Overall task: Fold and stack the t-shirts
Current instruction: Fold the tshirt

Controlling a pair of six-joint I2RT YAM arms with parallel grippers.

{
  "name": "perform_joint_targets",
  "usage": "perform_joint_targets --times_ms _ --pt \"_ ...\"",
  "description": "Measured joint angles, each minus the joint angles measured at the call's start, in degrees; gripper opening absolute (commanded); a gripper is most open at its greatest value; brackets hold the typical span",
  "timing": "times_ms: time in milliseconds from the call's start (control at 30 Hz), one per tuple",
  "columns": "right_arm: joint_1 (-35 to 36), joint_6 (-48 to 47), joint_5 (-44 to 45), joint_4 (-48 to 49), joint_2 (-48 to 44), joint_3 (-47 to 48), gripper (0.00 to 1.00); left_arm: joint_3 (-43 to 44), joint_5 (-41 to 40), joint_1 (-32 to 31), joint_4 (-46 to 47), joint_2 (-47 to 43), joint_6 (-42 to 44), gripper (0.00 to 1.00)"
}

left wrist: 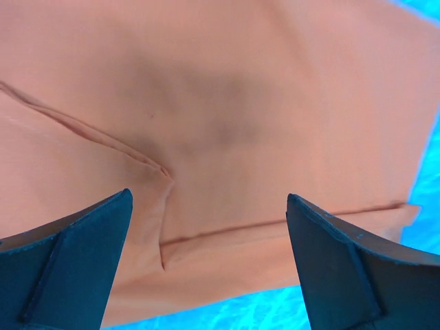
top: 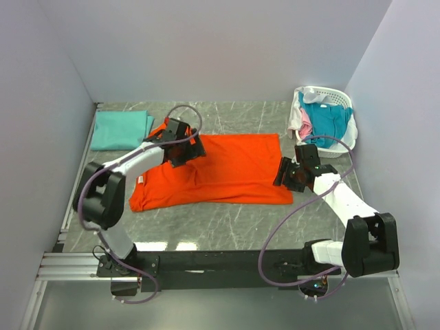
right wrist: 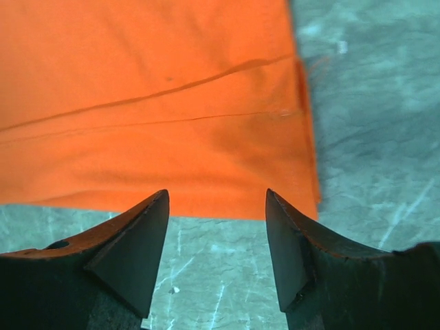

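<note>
Orange t-shirt [top: 234,172] lies spread flat on the table [top: 227,227]. The left gripper [left wrist: 210,206] and right gripper [right wrist: 216,199] hover over opposite ends, jaws parted and empty, seemingly placed to pinch edges for folding.

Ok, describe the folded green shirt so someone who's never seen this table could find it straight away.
Start at the grey marbled table and look to its far left corner. There lies a mint-green cloth t-shirt, folded into a flat rectangle. Unlike the bright orange t-shirt spread mid-table and the shirts heaped in the white slotted plastic basket at far right, it is neatly folded.
</note>
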Motion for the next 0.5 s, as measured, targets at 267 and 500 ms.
perform_joint_targets --times_ms 267,500 --pt "9.2 -0.4 1.2 0.9 2.2 4.2 0.79 -5.1 -5.4 0.1 0.2 -9.5 -0.3 0.99" --pt "13.6 0.6 3.8 3.0 10.5 6.0 0.82 -15.0 -5.8 1.3 -0.2 -9.3 -1.8 0.99"
